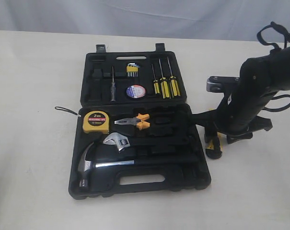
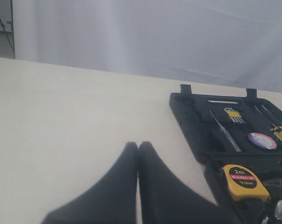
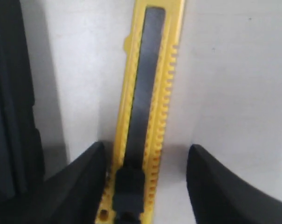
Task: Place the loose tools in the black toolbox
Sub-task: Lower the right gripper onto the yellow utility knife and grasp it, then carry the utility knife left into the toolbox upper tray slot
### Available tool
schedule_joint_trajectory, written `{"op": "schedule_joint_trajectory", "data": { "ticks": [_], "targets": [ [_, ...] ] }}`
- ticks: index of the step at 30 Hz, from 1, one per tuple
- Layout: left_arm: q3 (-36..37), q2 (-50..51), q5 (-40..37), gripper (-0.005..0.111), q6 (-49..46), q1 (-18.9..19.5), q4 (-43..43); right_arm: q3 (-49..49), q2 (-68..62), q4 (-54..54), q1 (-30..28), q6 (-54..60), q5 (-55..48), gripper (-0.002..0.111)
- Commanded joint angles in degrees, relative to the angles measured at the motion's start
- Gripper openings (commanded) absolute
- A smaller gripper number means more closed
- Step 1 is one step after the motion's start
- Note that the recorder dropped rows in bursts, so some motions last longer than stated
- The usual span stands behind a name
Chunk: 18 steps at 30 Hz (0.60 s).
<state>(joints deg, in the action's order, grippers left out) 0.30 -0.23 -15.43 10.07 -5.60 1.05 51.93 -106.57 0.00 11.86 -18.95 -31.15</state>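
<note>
- Right pincer is spread wide, one finger either side of the yellow utility knife. Nothing gripped yet afaict.
- Knife lies flat on the tabletop, just beside the toolbox on the side facing the right edge.
- Tape measure, pliers and tape roll sit in the box already, so imo this is the last loose one.
- Left pincer has its fingers pressed together w/ nothing between them. It hangs over bare tabletop, apart from the box, so it's out of the way.
- Knife body sits closer to one finger than the other. I'd nudge sideways to centre b4 squeezing, else it prob skids or twists.
- I'd clamp across the narrow width near the black slider and go low enough to catch the thin body.
- Then lift straight up. The box wall is right next to it and I don't wanna clip it.
</note>
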Motion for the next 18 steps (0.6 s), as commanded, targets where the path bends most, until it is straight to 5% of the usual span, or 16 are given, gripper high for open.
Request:
{"op": "schedule_joint_trajectory", "data": {
  "ticks": [1,3,18],
  "targets": [
    [-0.3,0.2,-0.1,0.000,0.1,-0.3,-0.1,-0.1,-2.0,-0.6,-0.3,0.5,-0.6,0.020],
    [-0.3,0.2,-0.1,0.000,0.1,-0.3,-0.1,-0.1,-2.0,-0.6,-0.3,2.0,-0.6,0.000],
    [-0.3,0.2,-0.1,0.000,0.1,-0.3,0.1,14.0,11.9,3.6,4.9,0.0,-14.4,0.000]
  ]
}}
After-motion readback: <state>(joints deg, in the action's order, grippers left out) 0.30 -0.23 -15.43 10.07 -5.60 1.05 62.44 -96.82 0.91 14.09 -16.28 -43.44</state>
